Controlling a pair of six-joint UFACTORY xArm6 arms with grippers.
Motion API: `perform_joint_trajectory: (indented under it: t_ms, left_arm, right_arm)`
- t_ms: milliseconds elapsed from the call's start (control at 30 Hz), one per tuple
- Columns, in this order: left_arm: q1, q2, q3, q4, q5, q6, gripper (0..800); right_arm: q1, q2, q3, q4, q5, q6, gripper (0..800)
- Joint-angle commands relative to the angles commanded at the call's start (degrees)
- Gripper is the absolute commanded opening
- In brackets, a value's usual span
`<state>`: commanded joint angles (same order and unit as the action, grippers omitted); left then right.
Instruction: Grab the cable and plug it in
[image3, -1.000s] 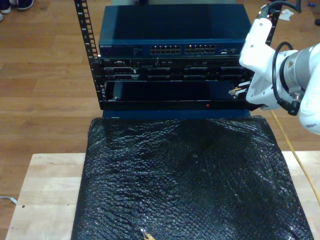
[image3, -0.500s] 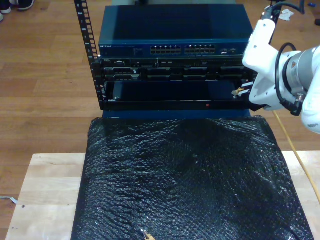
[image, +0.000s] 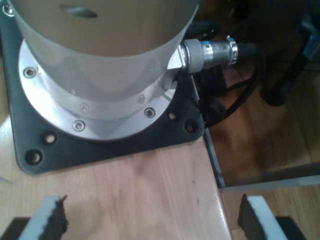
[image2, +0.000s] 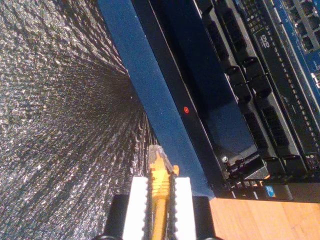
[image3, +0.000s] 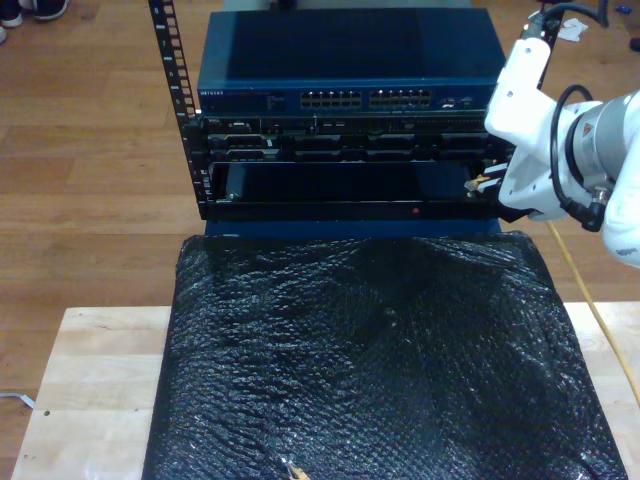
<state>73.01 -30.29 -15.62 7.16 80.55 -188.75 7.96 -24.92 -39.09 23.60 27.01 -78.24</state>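
Because plugging needs aim, our second hand (image2: 160, 210) clamps the thin yellow cable (image2: 159, 197) plug-forward toward the dark rack of network gear (image3: 345, 120) at the exterior view's right; our first hand (image: 150, 220) gapes empty.

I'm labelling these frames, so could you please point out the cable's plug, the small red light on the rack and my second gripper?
cable's plug (image2: 156, 153), second wrist view: on the clear clip tip.
small red light (image2: 186, 109), second wrist view: on the lit dot.
my second gripper (image2: 160, 186), second wrist view: midway between the white fingertips, shut on the cable.
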Motion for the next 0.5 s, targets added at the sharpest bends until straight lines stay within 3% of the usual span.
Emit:
perform_joint_trajectory:
  t_ms: [267,500]
  left_arm:
    - [2.90,0.00,0.79,0.09,-2.55,1.93,799]
    - [6.59,0.00,5.89,0.00,-11.87,4.66,799]
  right_arm:
    - [0.00,-0.09,-0.09,0.00,-0.09,-0.09,0]
    - [0.00,-0.09,0.00,-0.09,-0.09,-0.18,0]
